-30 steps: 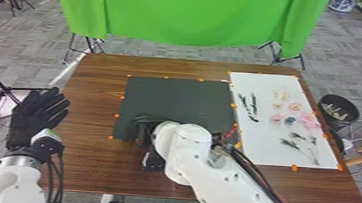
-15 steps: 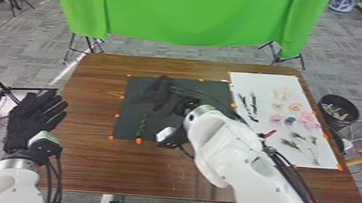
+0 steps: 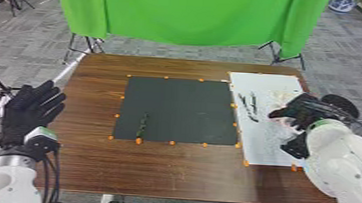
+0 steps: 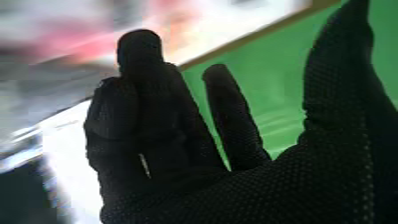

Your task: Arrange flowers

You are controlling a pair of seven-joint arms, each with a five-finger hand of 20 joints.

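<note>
Ok so the right hand (image 3: 310, 110) is over the white sheet (image 3: 266, 155), fingers pretty straight, left hand (image 3: 31, 110) is partly open, and one stem (image 3: 142, 126) is on the black mat (image 3: 181, 107).

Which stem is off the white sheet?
The thin greenish stem lying on the black mat, by its near-left corner; the dark stems farther right lie on the white sheet.

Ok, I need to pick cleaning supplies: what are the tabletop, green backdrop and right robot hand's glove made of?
The tabletop looks like smooth brown wood, possibly laminate, from its grain. The green backdrop seems matte cloth, hanging in folds. The black glove on the right robot hand looks like matte fabric, with fine dots.
</note>
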